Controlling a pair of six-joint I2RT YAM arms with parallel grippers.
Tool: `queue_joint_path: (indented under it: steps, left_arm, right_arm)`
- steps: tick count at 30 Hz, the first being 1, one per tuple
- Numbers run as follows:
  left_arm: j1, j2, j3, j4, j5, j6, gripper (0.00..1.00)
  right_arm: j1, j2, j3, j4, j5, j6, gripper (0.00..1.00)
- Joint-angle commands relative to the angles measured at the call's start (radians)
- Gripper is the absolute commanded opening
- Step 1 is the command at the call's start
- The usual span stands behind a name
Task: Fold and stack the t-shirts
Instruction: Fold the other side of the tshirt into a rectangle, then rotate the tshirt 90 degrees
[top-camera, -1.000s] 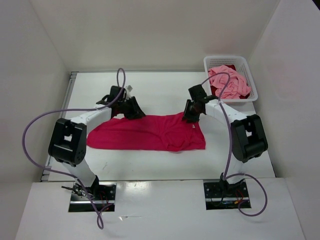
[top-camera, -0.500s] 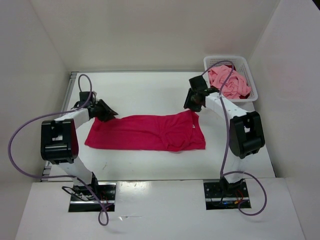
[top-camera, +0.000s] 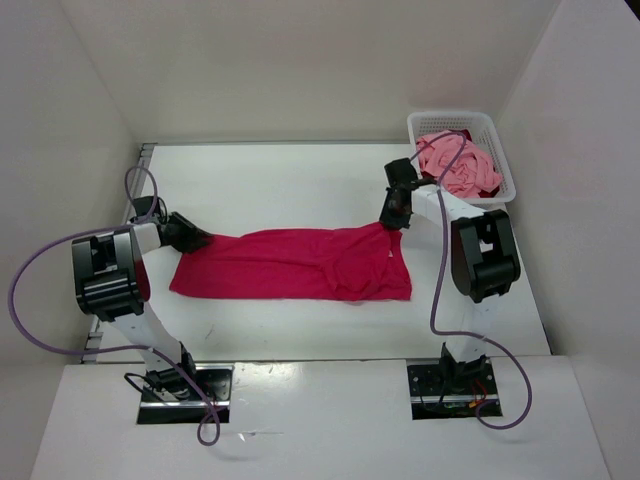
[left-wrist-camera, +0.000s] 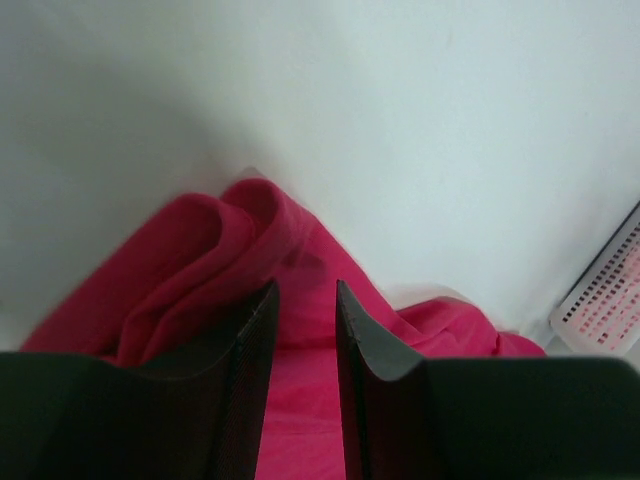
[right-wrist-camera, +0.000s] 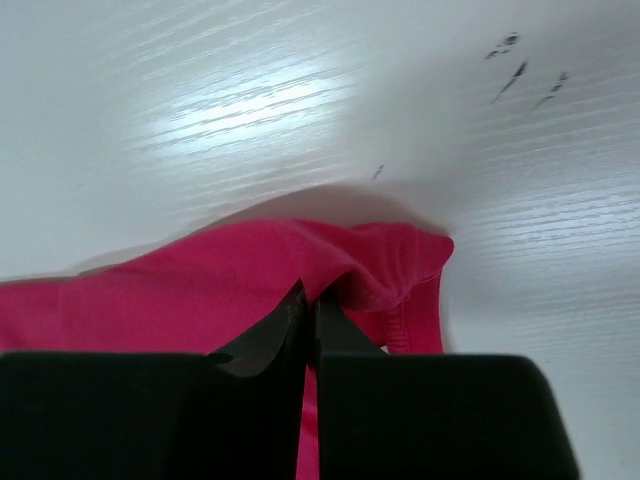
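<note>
From above, one magenta shirt (top-camera: 290, 265) lies spread across the middle of the table (top-camera: 300, 180), and one pink shirt (top-camera: 465, 170) is heaped in the single basket (top-camera: 450, 116) at the far right corner. That makes at least three shirts in view, counting the dark red cloth under the pink. The left gripper (top-camera: 190, 237) sits at the magenta shirt's left end, the right gripper (top-camera: 390, 222) at its far right corner.

The left wrist view adds that the jaws stand slightly apart over a bunched fold, with cloth showing in the gap. I cannot tell whether they pinch it. A corner of the basket shows at the right edge.

The right wrist view shows the jaws clenched on the shirt's hem, which is lifted off the table.
</note>
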Motion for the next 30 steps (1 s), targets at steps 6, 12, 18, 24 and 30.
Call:
queue_joint_path:
  steps: [6, 12, 18, 24, 30]
  left_arm:
    - [0.051, -0.004, 0.024, 0.026, -0.015, -0.01, 0.4]
    - [0.051, -0.159, 0.024, -0.001, -0.079, 0.002, 0.47]
    - [0.051, -0.242, 0.001, -0.031, -0.147, 0.026, 0.47]
    - [-0.082, -0.277, -0.011, -0.046, -0.145, 0.075, 0.34]
    - [-0.213, -0.207, 0.013, -0.078, -0.205, 0.112, 0.23]
  right_arm:
    - [-0.052, 0.029, -0.043, 0.098, -0.024, -0.007, 0.11]
    - [-0.052, -0.014, -0.024, 0.085, -0.087, -0.016, 0.39]
    - [-0.052, -0.163, -0.027, 0.04, -0.108, -0.016, 0.48]
    - [-0.023, -0.247, -0.076, 0.03, -0.136, -0.007, 0.37]
    - [0.032, -0.165, -0.174, 0.12, -0.323, 0.089, 0.05]
